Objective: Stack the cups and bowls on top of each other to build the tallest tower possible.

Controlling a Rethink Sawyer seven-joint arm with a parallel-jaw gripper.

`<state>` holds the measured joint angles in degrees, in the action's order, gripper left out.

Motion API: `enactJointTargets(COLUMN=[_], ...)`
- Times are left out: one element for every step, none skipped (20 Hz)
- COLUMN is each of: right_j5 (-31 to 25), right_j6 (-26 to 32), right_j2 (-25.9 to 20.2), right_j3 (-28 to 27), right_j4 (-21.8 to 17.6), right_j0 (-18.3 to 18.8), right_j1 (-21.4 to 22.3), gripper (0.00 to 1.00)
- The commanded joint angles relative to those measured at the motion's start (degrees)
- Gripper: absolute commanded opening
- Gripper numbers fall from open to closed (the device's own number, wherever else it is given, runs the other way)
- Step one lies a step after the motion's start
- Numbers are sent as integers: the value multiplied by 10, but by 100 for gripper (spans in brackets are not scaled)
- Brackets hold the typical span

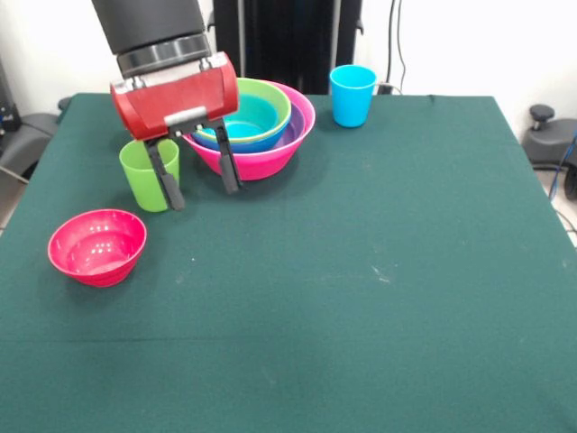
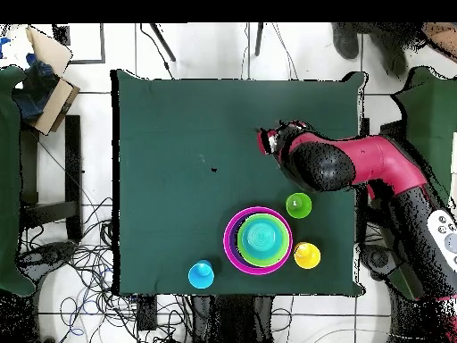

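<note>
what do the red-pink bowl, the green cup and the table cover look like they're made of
Red-pink bowl: likely glossy plastic; white light spots glint inside it.
Green cup: probably the same smooth plastic, thin-walled and evenly coloured.
Table cover: seems a matte dark green cloth, with no shine and faint pale scuffs.

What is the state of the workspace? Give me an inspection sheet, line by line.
Surface: table under a dark green cloth, lying flat.
Job's things: stack of bowls, pink outermost; small pink bowl apart from it; blue cup, green cup and yellow cup upright, unstacked.
Clutter: nothing seen on the table.
Grippers: gripper open, empty, raised well above the table.
Cables: tangle of cables on the floor.
Surroundings: cardboard box beside the table.
</note>
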<state>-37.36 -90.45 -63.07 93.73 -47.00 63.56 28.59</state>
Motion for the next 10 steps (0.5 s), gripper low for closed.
enactJointTargets(right_j5=[18,22,25,29,31,35,37,43,45,48], right_j6=[-9,-22,-28,-41,-46,-62,-67,-76,-76,-77], right_j2=[85,94,99,108,115,129,135,145,150,156], right_j3=[51,55,57,60,60,60,58,56,54,51], right_j4=[-66,-68,-68,-72,-73,-81,-82,-86,-85,-86], right_j0=[-44,-52,-57,-66,-72,-84,-90,-98,-102,-106], right_j1=[85,97,103,112,118,127,132,135,136,134], gripper=[100,100,100,100,100,100,100,100,100,100])
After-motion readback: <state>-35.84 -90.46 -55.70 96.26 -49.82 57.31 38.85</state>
